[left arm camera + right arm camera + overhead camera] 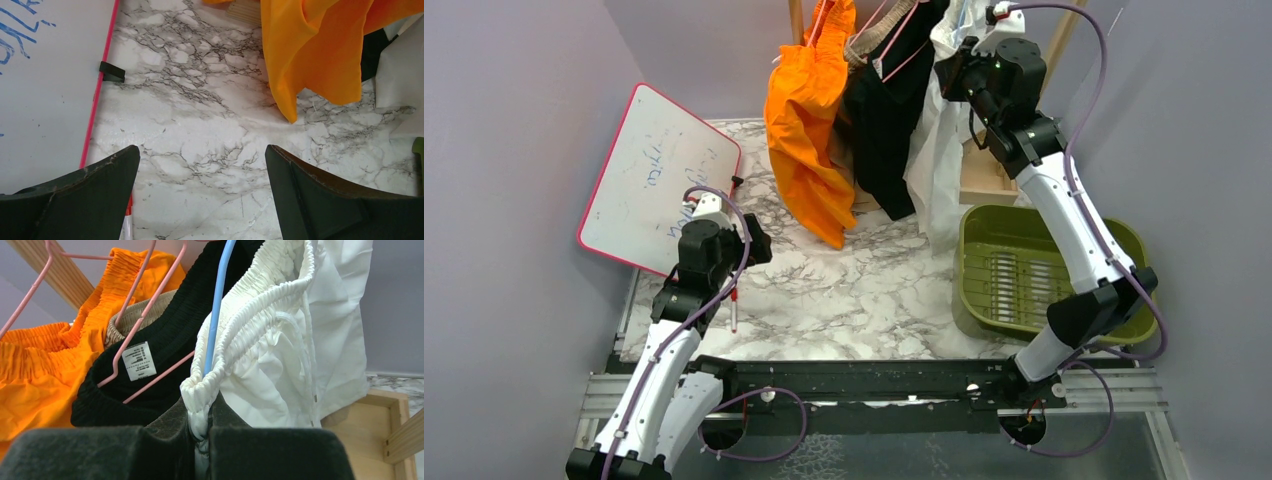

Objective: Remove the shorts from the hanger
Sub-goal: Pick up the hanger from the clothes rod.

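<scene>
Several pairs of shorts hang at the back of the table: orange [809, 130], black [886, 120] and white [939, 150], with a tan waistband [135, 315] peeking between orange and black. The white shorts [280, 355] hang on a blue hanger [217, 305]; the others are on pink hangers [145, 315]. My right gripper [201, 412] is raised at the rack and shut on the gathered white waistband, right beside the blue hanger wire. My left gripper [202, 160] hovers open over the marble table [200, 125], nothing between its fingers, well short of the orange hem [310, 60].
A whiteboard [656, 180] with a pink frame leans at the left wall. A marker [734, 305] lies on the table by the left arm. A green dish rack [1024, 275] sits at the right. A wooden stand [390, 430] is behind the white shorts.
</scene>
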